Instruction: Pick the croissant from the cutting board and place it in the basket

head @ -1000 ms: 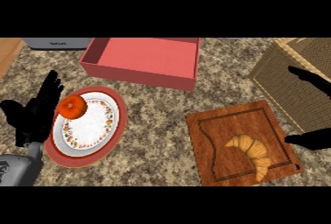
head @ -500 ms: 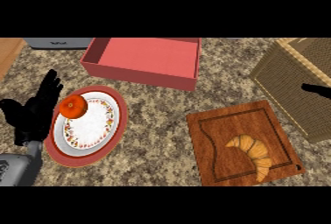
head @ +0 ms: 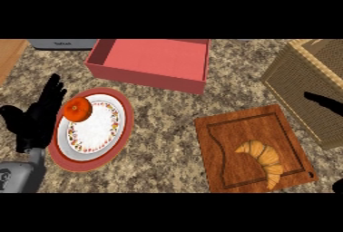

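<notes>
**Croissant lay on the board, basket unfilled**

The golden-brown curved croissant lay on the dark reddish wooden cutting board, toward the board's lower right part, its lower end across the groove that ran round the board's edge. No hand touched it. The board sat on the speckled granite counter, at the view's lower right.

The tan woven wicker basket stood at the right edge, just beyond the board's upper right corner. Only part of it showed, and nothing could be made out inside it.

The black left hand showed at the left edge, on its grey forearm. Its fingers were straight and pointed up, spread apart, with the thumb out to the side; it held nothing. It sat just beside the left rim of a round plate with a red rim and a flowered white middle. A round orange fruit rested on the upper left part of that plate.

Of the black right hand only a dark finger-like shape showed at the right edge, in front of the basket's side, with another dark bit at the lower right corner. Whether its fingers were spread or curled could not be told.

An open pink-red square box stood at the top centre, well apart from the board. A grey appliance peeped in at the upper left.
</notes>
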Available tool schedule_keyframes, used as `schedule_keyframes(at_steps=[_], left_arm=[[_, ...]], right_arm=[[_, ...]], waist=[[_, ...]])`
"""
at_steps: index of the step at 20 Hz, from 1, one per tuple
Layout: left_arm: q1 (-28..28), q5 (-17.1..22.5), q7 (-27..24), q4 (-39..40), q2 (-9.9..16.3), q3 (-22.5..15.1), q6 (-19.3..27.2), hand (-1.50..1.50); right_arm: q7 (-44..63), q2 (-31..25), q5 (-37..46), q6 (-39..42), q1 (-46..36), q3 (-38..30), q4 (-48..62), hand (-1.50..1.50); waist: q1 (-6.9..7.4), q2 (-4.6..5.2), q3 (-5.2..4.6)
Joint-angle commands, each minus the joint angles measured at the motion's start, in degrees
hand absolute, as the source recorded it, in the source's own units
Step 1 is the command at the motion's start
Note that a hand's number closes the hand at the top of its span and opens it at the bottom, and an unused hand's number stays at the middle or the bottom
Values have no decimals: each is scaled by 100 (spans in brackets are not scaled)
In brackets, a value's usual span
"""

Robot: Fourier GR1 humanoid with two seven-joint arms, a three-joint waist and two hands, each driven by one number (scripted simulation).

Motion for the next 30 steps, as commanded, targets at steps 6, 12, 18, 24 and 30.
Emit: schedule_keyframes(at_steps=[6, 12, 18, 24, 30], left_arm=[[45, -348, 266, -254, -243, 197, -74, 0], [51, -435, -104, 162, -417, 377, -371, 0], [-301, -688, 473, 20, -485, 553, -478, 0], [-135, -914, 727, -482, -671, 571, -480, 0], [-292, -1074, 295, 56, -823, 805, -717, 0]], right_arm=[[-1052, 1100, 1275, -229, 295, 158, 622, -150], [-1750, 1589, 2058, -676, 750, 322, 599, -150], [-2157, 1871, 2512, -695, 807, 64, 758, -150], [-2230, 2150, 2617, -405, 704, -18, 846, -150], [-2153, 2737, 3263, -753, 843, 232, 725, -150]], waist=[[22, 4, 4], [-5, 6, 2], [-6, 6, 3], [15, 3, 3], [1, 6, 2]])
